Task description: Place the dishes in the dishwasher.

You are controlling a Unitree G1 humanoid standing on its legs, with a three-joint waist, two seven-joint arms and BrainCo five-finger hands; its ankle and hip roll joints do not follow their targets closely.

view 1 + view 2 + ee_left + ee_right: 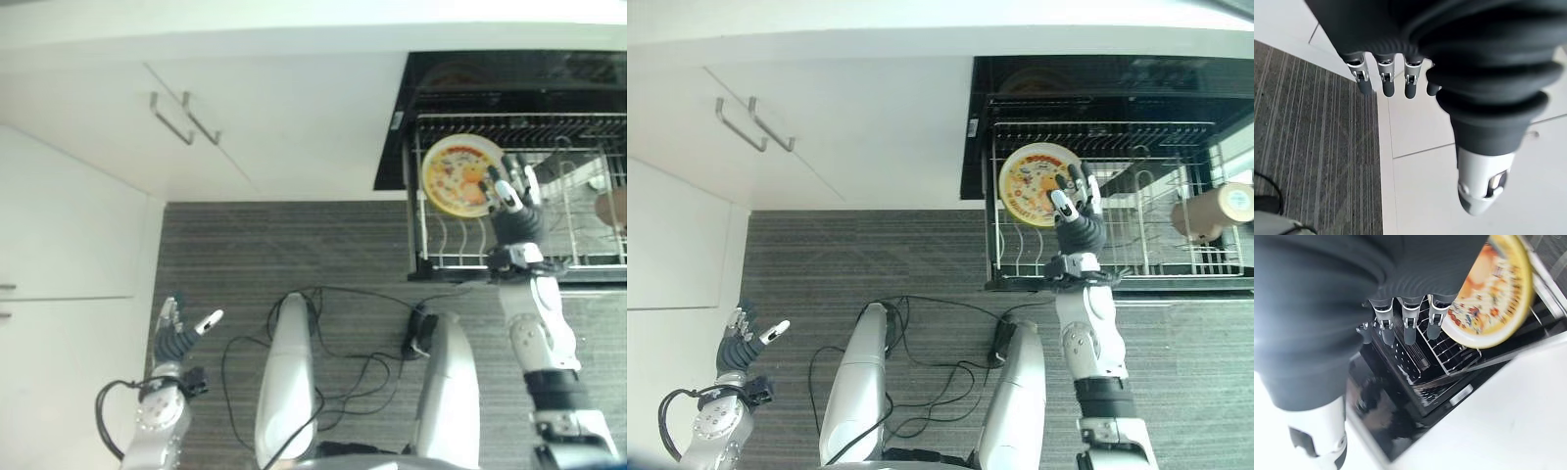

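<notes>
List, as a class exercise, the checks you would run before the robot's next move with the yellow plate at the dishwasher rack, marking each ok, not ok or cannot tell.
1. Dishwasher open, wire rack pulled out: ok.
2. Yellow plate standing on edge at the rack's left end: ok.
3. Plate seated between tines: cannot tell.
4. Right hand beside the plate, fingers straight, not curled round it: ok.
5. Free slots to the plate's right: ok, bare tines show there.
6. Left hand low over the carpet, open and holding nothing: ok.
</notes>
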